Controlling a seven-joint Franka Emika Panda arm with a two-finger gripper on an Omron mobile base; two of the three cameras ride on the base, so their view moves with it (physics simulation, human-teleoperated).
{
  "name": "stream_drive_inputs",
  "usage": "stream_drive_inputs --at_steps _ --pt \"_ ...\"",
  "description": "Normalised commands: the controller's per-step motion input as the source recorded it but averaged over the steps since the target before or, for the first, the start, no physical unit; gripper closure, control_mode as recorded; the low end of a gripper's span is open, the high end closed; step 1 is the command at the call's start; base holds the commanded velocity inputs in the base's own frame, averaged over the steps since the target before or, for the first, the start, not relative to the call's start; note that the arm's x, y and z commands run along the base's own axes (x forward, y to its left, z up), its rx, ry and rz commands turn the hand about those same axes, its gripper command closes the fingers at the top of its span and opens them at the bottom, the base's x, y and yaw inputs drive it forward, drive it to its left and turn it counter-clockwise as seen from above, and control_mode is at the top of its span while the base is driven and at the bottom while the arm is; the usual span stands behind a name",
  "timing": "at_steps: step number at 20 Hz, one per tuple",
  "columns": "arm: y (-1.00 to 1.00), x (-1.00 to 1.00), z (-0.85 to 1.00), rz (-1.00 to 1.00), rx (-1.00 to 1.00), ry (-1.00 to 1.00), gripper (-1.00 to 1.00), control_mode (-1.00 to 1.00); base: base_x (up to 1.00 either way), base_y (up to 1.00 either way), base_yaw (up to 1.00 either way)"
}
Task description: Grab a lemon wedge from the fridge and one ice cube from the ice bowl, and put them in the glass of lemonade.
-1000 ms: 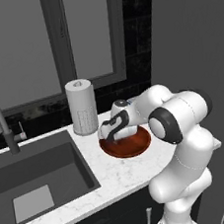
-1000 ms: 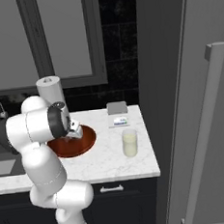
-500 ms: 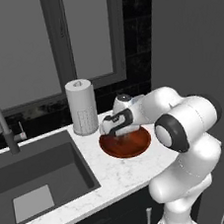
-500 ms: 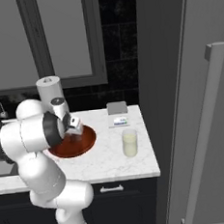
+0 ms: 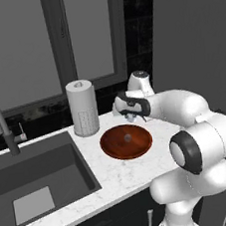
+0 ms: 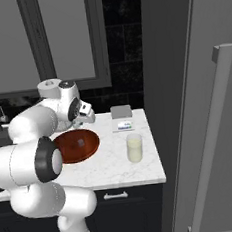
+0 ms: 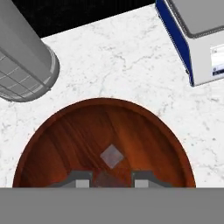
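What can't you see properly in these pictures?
- Inside the fridge: right base view, its shut door hides it.
- Whether the gripper pinches the ice cube: hand view, fingertips cut off at the bottom.
- Writing on the grey box: hand view, too small, cut by the edge.

The bowl (image 7: 78,131) looks like polished reddish wood with visible grain. The table (image 7: 131,65) is white veined marble, smooth. The ice cube (image 7: 112,156) is pale and translucent. The paper-towel roll (image 5: 82,108) looks matt with a perforated surface. The sink (image 5: 38,179) is dark and matt.
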Motion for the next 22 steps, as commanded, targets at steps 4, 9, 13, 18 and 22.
stream_drive_inputs --at_steps 4,9,13,18,22 --pt "-0.7 -0.14 0.76 -0.07 -0.14 0.04 1.0 -1.0 0.0 0.0 0.0" --pt "-0.72 -0.15 0.43 -0.14 -0.18 0.05 1.0 -1.0 0.0 0.0 0.0" --pt "-0.92 -0.19 0.06 -0.16 -0.11 0.02 1.0 -1.0 0.0 0.0 0.0" --pt "-1.0 -0.14 0.0 -0.12 0.0 0.0 1.0 -1.0 0.0 0.0 0.0" --pt "-0.94 -0.02 0.0 -0.08 0.01 0.0 1.0 -1.0 0.0 0.0 0.0"
